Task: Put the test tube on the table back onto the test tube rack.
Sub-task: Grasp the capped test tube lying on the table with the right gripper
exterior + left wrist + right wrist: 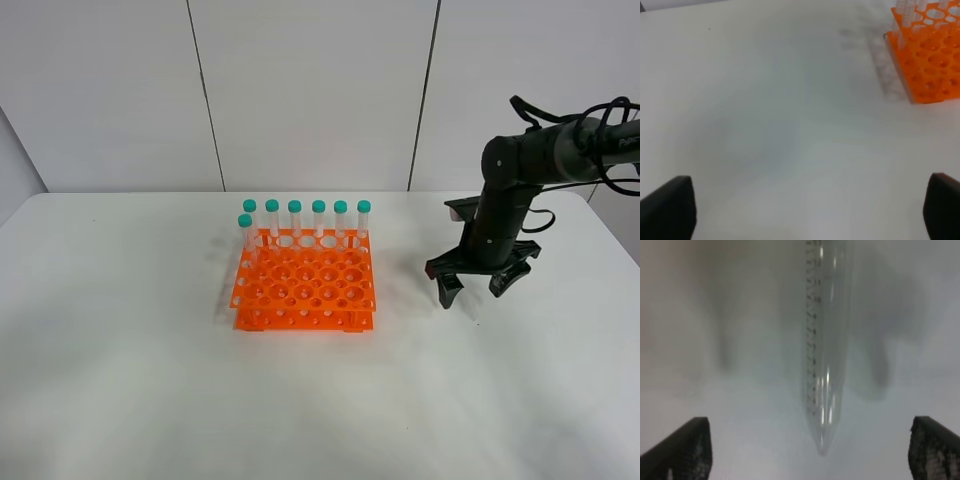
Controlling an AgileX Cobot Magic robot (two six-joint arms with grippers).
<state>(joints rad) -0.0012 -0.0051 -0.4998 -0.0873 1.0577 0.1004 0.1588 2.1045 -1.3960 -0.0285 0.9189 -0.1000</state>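
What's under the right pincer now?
The test tube lies on the table under the open right pincer. Its cap is out of frame; the arm covers it in the high view.

Pale grey panelled wall (310, 90), dark vertical seams (205, 95), white table (120, 380), soft light

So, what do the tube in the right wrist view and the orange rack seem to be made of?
The test tube: clear, glossy, with printed graduation marks and glints; plastic or glass, I cannot tell which. The test tube rack: opaque bright orange, smooth, with regular round holes; most likely plastic.
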